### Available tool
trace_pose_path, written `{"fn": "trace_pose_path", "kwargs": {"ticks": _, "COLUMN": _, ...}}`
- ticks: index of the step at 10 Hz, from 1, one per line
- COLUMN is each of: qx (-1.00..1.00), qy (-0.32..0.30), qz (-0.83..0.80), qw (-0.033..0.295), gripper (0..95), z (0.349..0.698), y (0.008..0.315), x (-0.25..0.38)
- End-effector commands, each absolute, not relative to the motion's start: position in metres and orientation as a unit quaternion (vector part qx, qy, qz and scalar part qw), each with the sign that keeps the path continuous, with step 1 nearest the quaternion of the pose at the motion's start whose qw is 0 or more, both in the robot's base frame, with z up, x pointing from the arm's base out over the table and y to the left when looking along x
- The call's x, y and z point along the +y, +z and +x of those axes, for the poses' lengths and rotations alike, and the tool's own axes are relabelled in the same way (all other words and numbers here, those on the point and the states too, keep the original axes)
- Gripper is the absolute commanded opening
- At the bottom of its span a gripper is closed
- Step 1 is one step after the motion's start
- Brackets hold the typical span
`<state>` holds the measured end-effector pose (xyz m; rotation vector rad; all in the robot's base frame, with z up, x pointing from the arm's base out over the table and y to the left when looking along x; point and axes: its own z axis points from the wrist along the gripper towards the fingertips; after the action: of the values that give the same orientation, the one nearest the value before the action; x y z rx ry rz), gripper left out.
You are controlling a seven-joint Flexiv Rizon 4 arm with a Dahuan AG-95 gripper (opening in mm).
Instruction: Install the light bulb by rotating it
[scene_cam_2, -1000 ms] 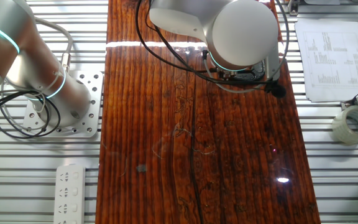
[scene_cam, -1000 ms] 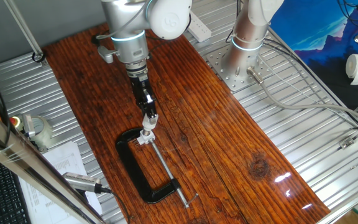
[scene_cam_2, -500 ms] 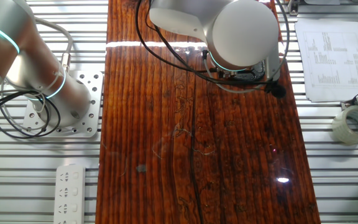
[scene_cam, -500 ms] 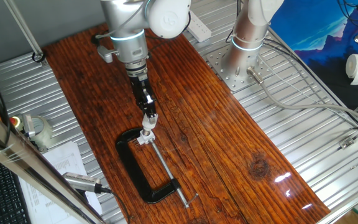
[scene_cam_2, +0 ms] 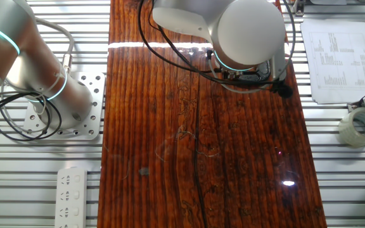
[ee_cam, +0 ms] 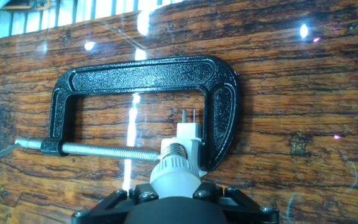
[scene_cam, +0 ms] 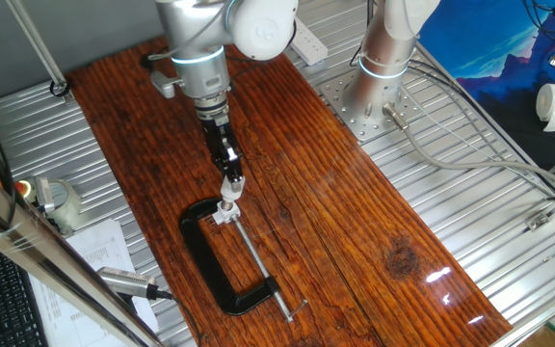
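Note:
The light bulb has its pale head between my gripper's black fingers, which are shut on it. Its silvery screw base points into the small white socket block, from which two metal prongs stick out. The socket is held in the jaw of a black C-clamp lying flat on the wooden board. In one fixed view my gripper hangs at a tilt over the socket at the clamp's upper end. In the other fixed view the arm's round body hides gripper, bulb and clamp.
The clamp's long screw runs toward the board's front edge. A second arm's base stands on a bolted plate at the right. A tape roll, papers and a power strip lie off the board.
In the other fixed view the arm's wrist body has shifted a little to the right. Bulb, socket and clamp stay where they were.

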<state>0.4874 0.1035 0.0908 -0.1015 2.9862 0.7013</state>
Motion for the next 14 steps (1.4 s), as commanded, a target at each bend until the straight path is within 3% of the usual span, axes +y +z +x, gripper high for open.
{"fn": "trace_pose_path", "kwargs": {"ticks": 1, "qx": 0.973, "qy": 0.225, "qz": -0.036, "qw": 0.028, "gripper": 38.0, "z": 0.487, "y": 0.095, "x": 0.103}}
{"fn": "trace_pose_path", "kwargs": {"ticks": 4, "qx": 0.979, "qy": 0.197, "qz": -0.055, "qw": 0.005, "gripper": 38.0, "z": 0.492, "y": 0.102, "x": 0.105}}
{"fn": "trace_pose_path", "kwargs": {"ticks": 14, "qx": 0.985, "qy": 0.145, "qz": -0.088, "qw": -0.025, "gripper": 38.0, "z": 0.503, "y": 0.119, "x": 0.108}}
